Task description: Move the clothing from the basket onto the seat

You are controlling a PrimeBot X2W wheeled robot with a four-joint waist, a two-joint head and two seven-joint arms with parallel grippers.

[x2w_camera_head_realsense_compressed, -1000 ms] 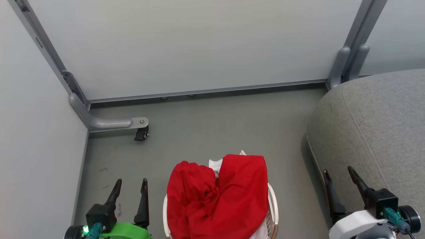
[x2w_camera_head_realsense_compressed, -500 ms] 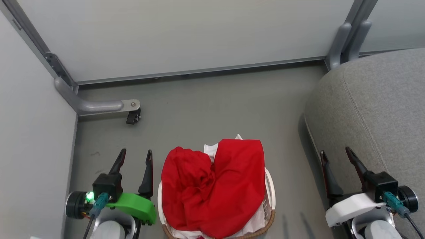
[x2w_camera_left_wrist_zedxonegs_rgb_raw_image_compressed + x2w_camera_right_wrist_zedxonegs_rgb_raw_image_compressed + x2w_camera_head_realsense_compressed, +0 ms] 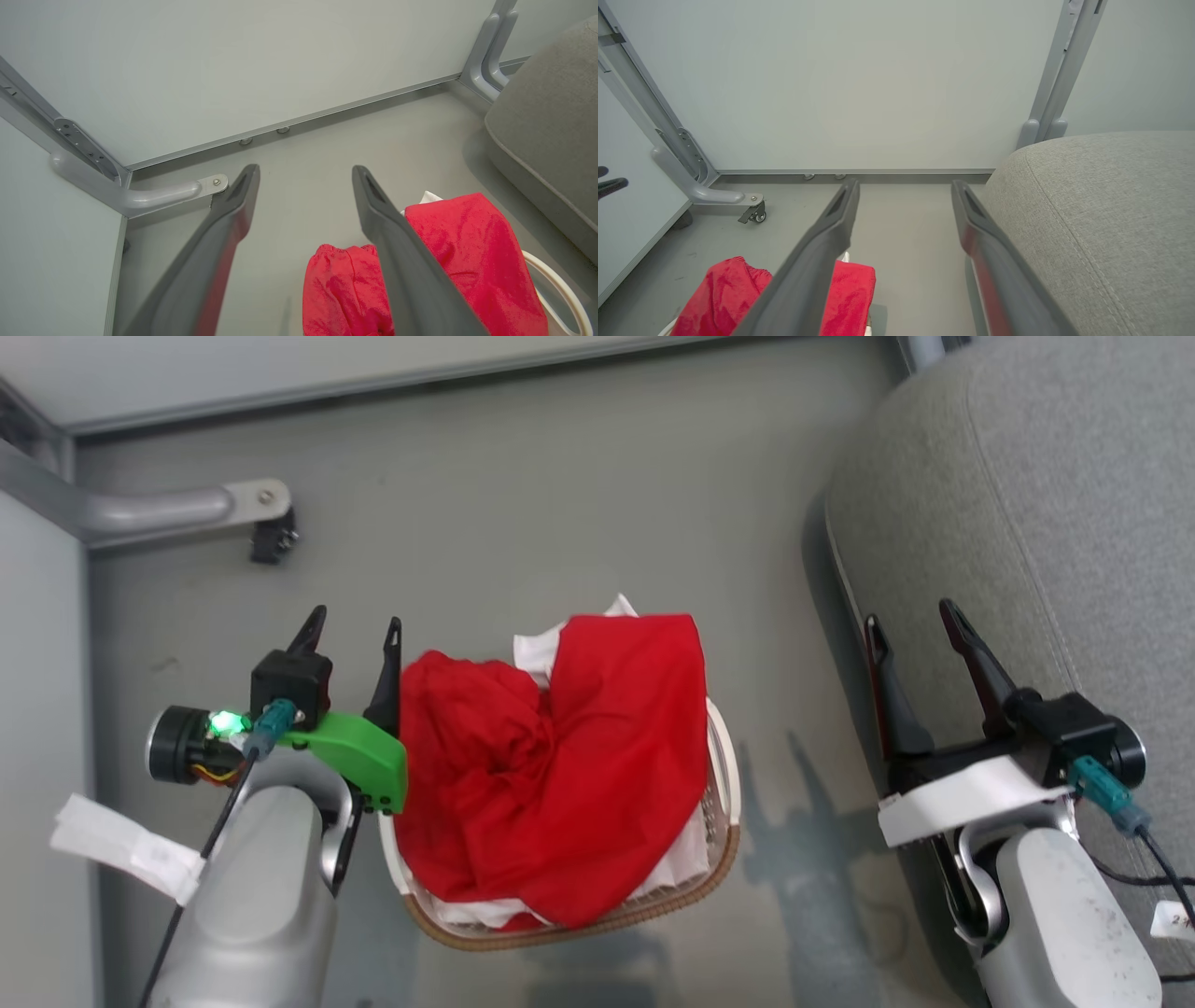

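Bright red clothing [image 3: 560, 756] is heaped in the white basket [image 3: 724, 784] with a brown woven rim, standing on the floor in the middle of the head view; white fabric peeks out at its top and bottom. My left gripper [image 3: 358, 625] is open just left of the heap, its right finger close to the red fabric. My right gripper [image 3: 910, 613] is open at the edge of the grey seat [image 3: 1046, 485]. The clothing [image 3: 467, 261] lies right of my left gripper [image 3: 304, 171] in the left wrist view. The clothing [image 3: 719, 298] and seat [image 3: 1101, 210] flank my right gripper [image 3: 905, 186].
A grey partition foot with a caster [image 3: 271, 537] stands at the upper left, by pale panel walls [image 3: 233, 65]. Bare grey floor [image 3: 523, 485] lies beyond the basket and between it and the seat. Another partition post [image 3: 1057, 84] rises behind the seat.
The head camera has tilted down, so the whole scene has slid up the picture and both forearms have come into view. My left gripper now stands closer to the red heap.
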